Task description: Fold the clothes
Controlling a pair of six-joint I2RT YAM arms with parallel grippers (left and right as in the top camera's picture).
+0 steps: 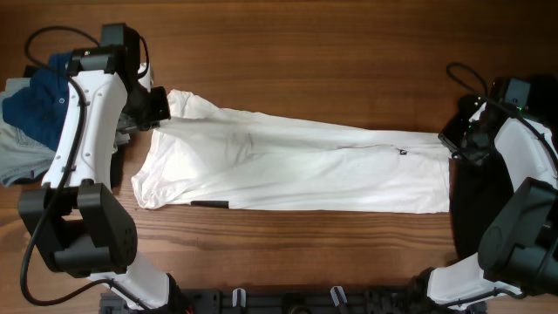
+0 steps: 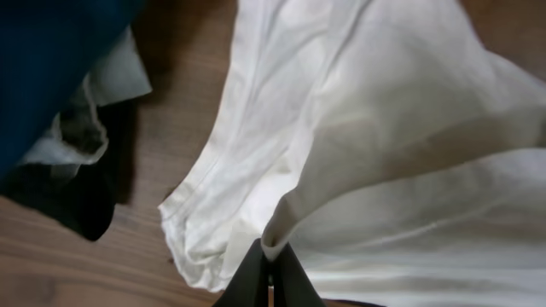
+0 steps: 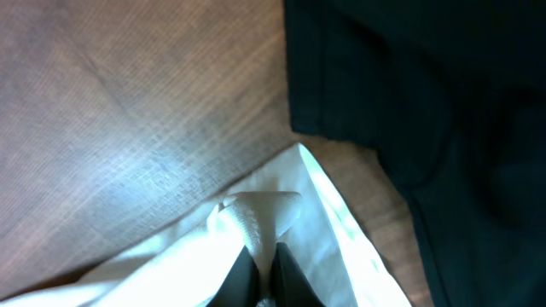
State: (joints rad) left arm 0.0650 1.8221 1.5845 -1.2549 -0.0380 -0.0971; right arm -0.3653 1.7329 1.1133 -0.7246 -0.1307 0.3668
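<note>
The white shirt (image 1: 296, 166) lies stretched across the table from left to right, folded lengthwise, with a small dark mark near its right end. My left gripper (image 1: 159, 106) is shut on a fold of the shirt at its far left corner; in the left wrist view the black fingertips (image 2: 270, 263) pinch the white fabric (image 2: 384, 128). My right gripper (image 1: 453, 144) is shut on the shirt's right end; in the right wrist view the fingers (image 3: 264, 260) clamp a pleat of white cloth (image 3: 256, 213).
A dark blue polo (image 1: 35, 92) and grey cloth (image 1: 22, 157) lie heaped at the left edge, also showing in the left wrist view (image 2: 51, 60). A black garment (image 1: 471, 201) lies at the right, large in the right wrist view (image 3: 426, 94). Brown wood table (image 1: 305, 52).
</note>
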